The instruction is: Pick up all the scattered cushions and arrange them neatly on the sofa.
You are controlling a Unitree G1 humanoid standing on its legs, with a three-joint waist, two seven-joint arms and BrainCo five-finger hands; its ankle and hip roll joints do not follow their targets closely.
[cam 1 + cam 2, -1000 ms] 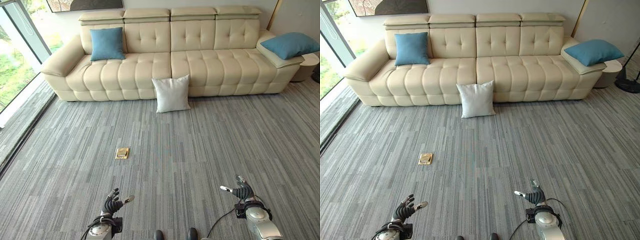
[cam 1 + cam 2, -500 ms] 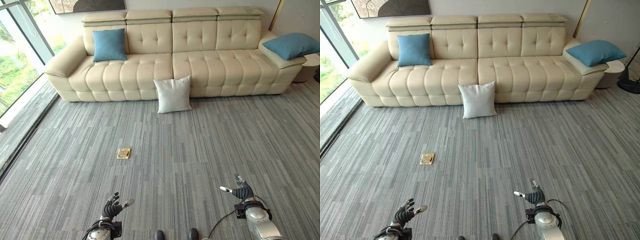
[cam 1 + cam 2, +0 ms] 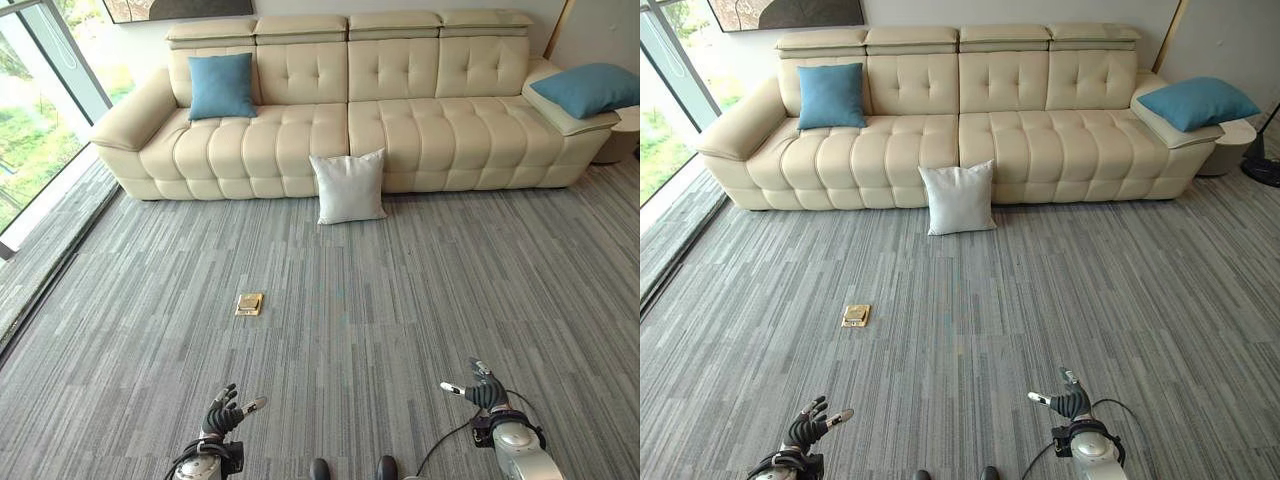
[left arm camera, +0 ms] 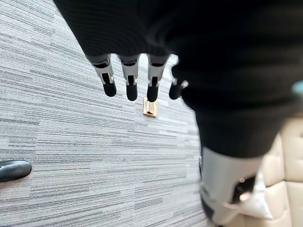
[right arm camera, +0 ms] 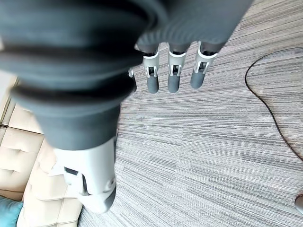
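White square cushion (image 3: 348, 187) on striped grey carpet (image 3: 400, 290), leaning on tufted cream sofa (image 3: 400, 120) front at 12 o'clock; wide carpet between. Left hand (image 3: 226, 414) and right hand (image 3: 481, 389) both relaxed, empty.

This looks like a living room or lounge. A long cream tufted sofa (image 3: 350, 110) runs along the far wall, with blue cushions (image 3: 220, 86) on it and a white cushion (image 3: 347, 187) leaning on its front. Grey striped carpet (image 3: 400, 290) covers the floor, with a brass floor socket (image 3: 248, 303) set in it. A tall window (image 3: 35, 120) on the left shows greenery, and a framed picture (image 3: 790, 12) hangs above the sofa.
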